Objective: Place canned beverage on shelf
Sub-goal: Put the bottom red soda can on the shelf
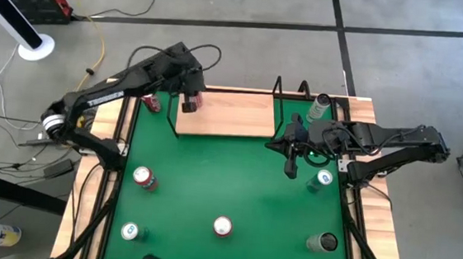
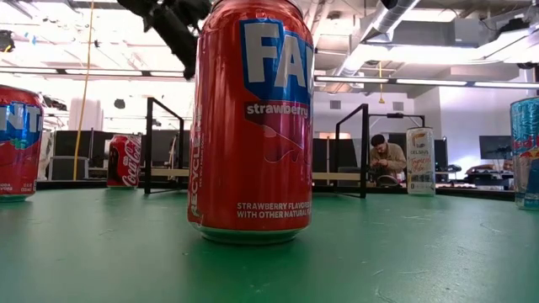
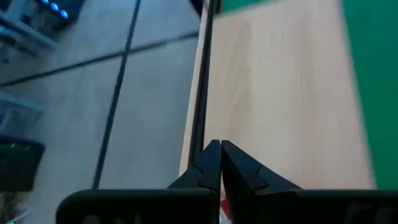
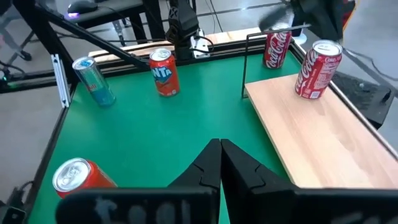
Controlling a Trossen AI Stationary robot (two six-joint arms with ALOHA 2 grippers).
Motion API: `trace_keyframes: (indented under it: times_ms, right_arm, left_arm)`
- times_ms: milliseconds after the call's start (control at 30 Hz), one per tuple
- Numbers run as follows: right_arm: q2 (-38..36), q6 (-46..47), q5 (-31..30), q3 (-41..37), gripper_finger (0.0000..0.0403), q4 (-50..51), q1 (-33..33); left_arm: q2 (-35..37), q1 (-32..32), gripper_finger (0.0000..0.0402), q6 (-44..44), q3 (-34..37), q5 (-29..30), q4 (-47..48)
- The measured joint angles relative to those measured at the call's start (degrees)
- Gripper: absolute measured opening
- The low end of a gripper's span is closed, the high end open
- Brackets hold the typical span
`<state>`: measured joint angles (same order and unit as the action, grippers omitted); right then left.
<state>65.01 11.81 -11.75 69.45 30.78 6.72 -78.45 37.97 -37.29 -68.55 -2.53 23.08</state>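
The green table surface [image 1: 236, 179] carries the flat pale-wood shelf with black wire ends [image 1: 226, 114] at its far edge; the right wrist view shows a red cola can [image 4: 317, 69] standing upright on the board. The low view alone fills with a red strawberry soda can [image 2: 250, 118]. Left gripper [image 3: 220, 152] sits over the shelf's end, right gripper [image 4: 220, 151] over the green, both closed and empty.

My two arms [image 1: 127, 84] are dark, jointed links with black cabling; my fingers [image 4: 239, 165] are matte black, tapered to points.
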Motion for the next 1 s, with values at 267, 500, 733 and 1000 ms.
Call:
trace_keyframes:
  times_ms: [267, 500, 733, 1000]
  right_arm:
    - [1.3, 4.3, 1.6, -0.1, 0.0031, -0.6, 0.0]
    - [4.8, 2.7, 1.8, 0.0, 0.0031, -2.8, -0.2]
    - [9.6, -1.4, 8.5, -0.2, 0.0034, -7.3, -0.3]
    - [17.3, -6.9, 23.5, 0.4, 0.0050, -27.6, 3.2]
  left_arm:
    - [10.3, -6.2, 0.0000, 14.6, 1.5, -11.7, 3.1]
    - [14.5, -19.3, 0.0000, 23.7, 6.4, -5.4, 2.1]
    - [17.0, -34.4, 0.0000, 37.3, 11.0, 3.9, -0.1]
    - [20.7, -50.3, 0.0000, 48.6, 16.7, 12.7, -2.2]
